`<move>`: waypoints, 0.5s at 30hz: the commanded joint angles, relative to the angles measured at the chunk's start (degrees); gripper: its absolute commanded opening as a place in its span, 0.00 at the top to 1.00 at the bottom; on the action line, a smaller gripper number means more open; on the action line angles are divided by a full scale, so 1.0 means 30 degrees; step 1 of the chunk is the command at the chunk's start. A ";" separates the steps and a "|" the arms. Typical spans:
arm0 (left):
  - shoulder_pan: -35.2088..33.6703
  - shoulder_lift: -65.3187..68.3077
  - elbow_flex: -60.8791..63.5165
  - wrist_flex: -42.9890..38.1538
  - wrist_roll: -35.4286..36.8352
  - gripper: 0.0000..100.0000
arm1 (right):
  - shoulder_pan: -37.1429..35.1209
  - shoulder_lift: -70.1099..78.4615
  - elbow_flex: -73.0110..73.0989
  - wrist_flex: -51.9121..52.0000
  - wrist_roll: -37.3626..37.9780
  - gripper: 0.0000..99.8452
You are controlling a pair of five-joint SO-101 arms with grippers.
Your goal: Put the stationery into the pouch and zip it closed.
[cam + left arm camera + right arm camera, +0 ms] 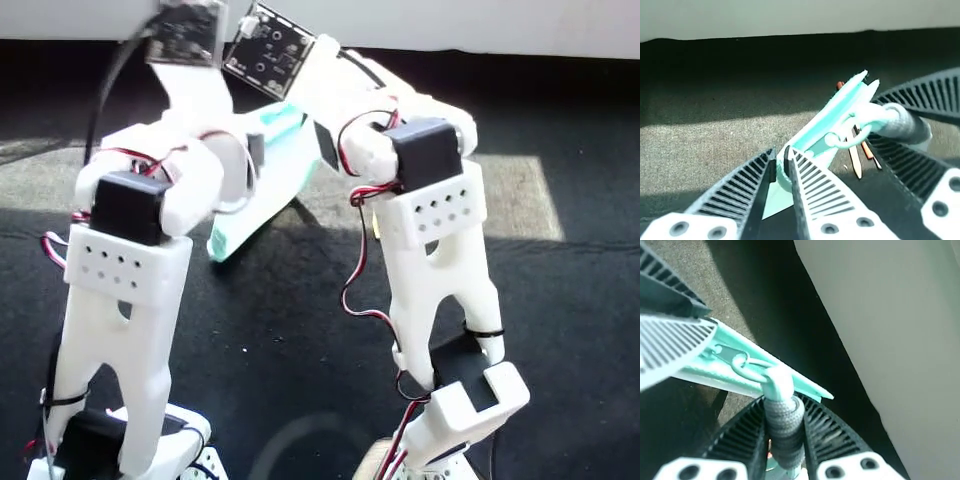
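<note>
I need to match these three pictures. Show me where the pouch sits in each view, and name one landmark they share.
High view: the pouch slants between the two arms' upper ends.
Left wrist view: the pouch runs away from the left gripper, which is shut on its edge.
Right wrist view: the pouch lies just beyond the right gripper, which clamps its zip cord.
Shared: the pale wall behind the table.

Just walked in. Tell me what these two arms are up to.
The left gripper is clamped on one end of the mint pouch, and the right gripper is shut on the grey zipper cord, so the pouch is held between both arms over the dark mat. A few pens lie on the mat outside the pouch. I cannot tell how far the zipper is closed.
</note>
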 commanded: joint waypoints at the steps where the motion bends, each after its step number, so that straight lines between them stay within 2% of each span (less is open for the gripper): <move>1: 0.0073 -0.0132 -0.0015 0.0879 -0.1084 0.99 | 0.0396 -0.0894 -0.0601 0.2037 0.0264 0.99; 6: -0.0249 -0.0103 0.0015 0.1875 -0.1377 0.99 | 0.0396 -0.0982 -0.0601 0.4586 0.0264 0.99; 15: -0.0249 -0.0161 -0.0015 0.5304 -0.0967 0.99 | 0.0308 -0.0982 -0.0601 0.4586 0.0264 0.99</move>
